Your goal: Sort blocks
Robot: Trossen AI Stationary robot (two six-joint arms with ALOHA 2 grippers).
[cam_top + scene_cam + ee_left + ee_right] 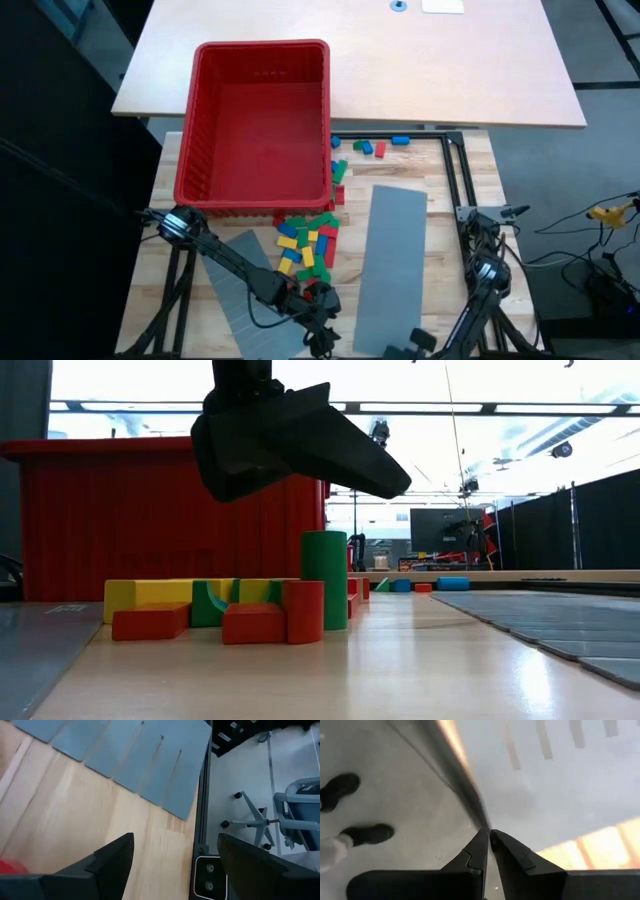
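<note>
Several small red, green, blue and yellow blocks [310, 245] lie in a loose pile on the wooden table, just in front of the red bin [258, 120]. A few more blocks [372, 147] lie to the bin's right. In the low view the pile [250, 610] includes an upright green cylinder [325, 575]. My left gripper [322, 328] hangs open near the table's front edge, just past the pile's near side and clear of it [175, 837]. My right gripper [420, 342] is shut at the near edge of the table, over the right grey panel [487, 831].
Two flat grey slotted panels lie on the table, one at the near left [245, 285] under my left arm and one to the right of the pile [395, 250]. A black frame [455, 180] runs along the table's right side. A person's shoes [350, 810] show on the floor.
</note>
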